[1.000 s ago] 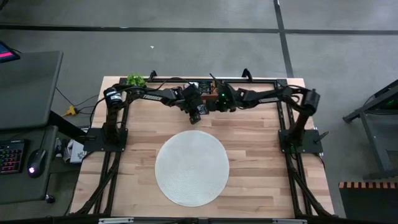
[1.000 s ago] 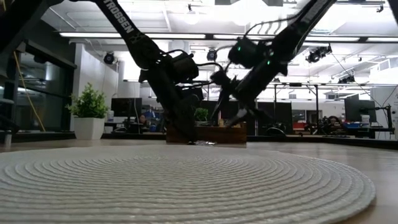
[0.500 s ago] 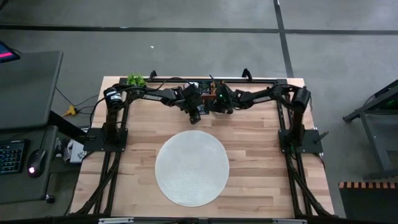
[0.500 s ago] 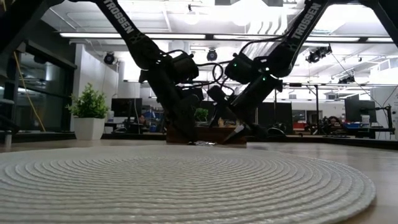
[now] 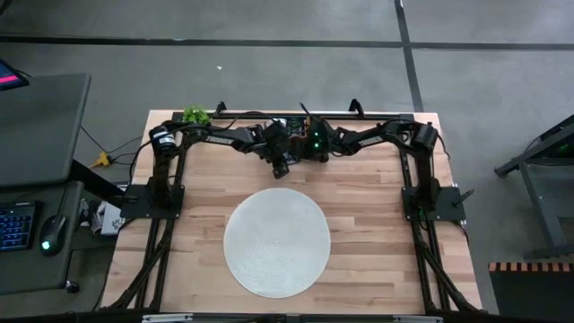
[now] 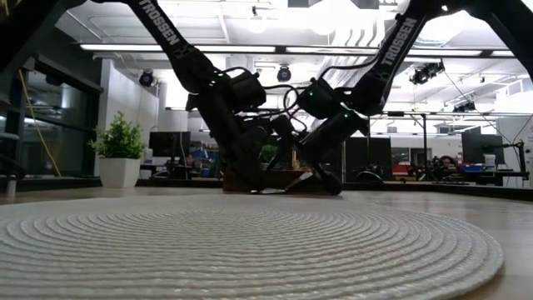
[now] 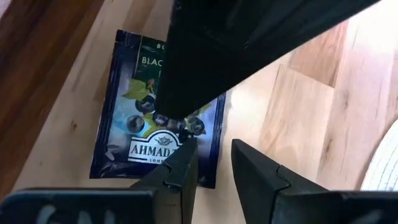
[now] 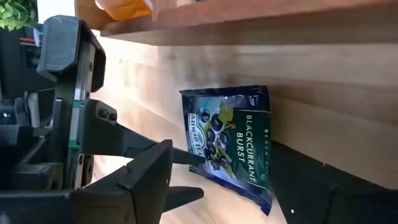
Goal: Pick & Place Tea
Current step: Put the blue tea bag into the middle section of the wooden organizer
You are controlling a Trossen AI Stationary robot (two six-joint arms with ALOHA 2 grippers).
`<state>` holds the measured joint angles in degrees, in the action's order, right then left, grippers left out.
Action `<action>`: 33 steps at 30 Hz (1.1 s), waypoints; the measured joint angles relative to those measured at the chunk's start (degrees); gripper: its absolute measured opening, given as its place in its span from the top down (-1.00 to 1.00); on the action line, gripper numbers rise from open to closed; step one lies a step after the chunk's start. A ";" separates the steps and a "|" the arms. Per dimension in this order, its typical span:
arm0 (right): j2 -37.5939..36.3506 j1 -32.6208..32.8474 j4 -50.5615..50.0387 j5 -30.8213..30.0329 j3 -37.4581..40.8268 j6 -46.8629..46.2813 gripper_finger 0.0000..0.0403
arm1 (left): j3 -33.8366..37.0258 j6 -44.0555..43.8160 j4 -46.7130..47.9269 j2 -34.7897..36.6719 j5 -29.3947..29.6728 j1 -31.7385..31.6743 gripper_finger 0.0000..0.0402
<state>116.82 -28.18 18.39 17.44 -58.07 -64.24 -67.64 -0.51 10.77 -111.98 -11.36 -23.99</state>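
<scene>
Looking straight down, both arms meet at the far middle of the table (image 5: 359,206), hiding what lies under them; the round mat (image 5: 276,240) fills the near centre, with bare wood either side. From table height, both claws sit low by the wooden tray (image 6: 279,178). The left wrist view shows a dark tea sachet (image 7: 155,127) flat on the table, the left claw (image 7: 211,163) at its edge, fingers narrowly apart. The right wrist view shows the right claw (image 8: 249,186) spread wide around the sachet, beside the tray wall.
</scene>
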 joint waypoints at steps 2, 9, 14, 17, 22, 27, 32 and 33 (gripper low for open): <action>0.73 0.00 -0.87 0.68 -1.43 0.47 -0.22 | 0.04 0.02 0.37 0.02 -0.01 -0.11 0.52; 0.87 -0.23 -4.13 0.06 -2.94 2.77 0.14 | 0.13 0.00 0.68 0.04 0.07 -0.13 0.52; 0.74 -0.28 -4.24 -0.63 -2.97 4.88 0.65 | 0.13 0.04 0.56 0.04 0.20 -0.09 0.52; 0.74 -0.28 -4.35 -0.71 -2.97 5.68 0.93 | 0.13 0.12 0.54 0.04 0.28 -0.04 0.52; 0.34 -0.03 -5.21 -0.81 -2.97 7.70 0.98 | 0.13 0.35 0.92 0.02 -0.33 -0.02 0.52; -0.82 0.26 -6.22 -1.41 -2.80 9.73 0.99 | 0.11 0.48 1.55 0.00 -2.71 0.00 0.52; -5.46 0.50 -9.65 -4.29 -2.89 13.63 1.00 | -0.25 0.26 4.65 2.55 -4.92 -0.27 0.52; -6.57 0.52 -10.57 -4.13 -2.96 14.67 1.00 | -0.28 0.24 4.86 3.25 -4.89 -0.28 0.52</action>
<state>110.25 -27.67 7.81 13.31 -61.02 -49.56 -67.92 -0.27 15.63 -108.73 -16.25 -24.27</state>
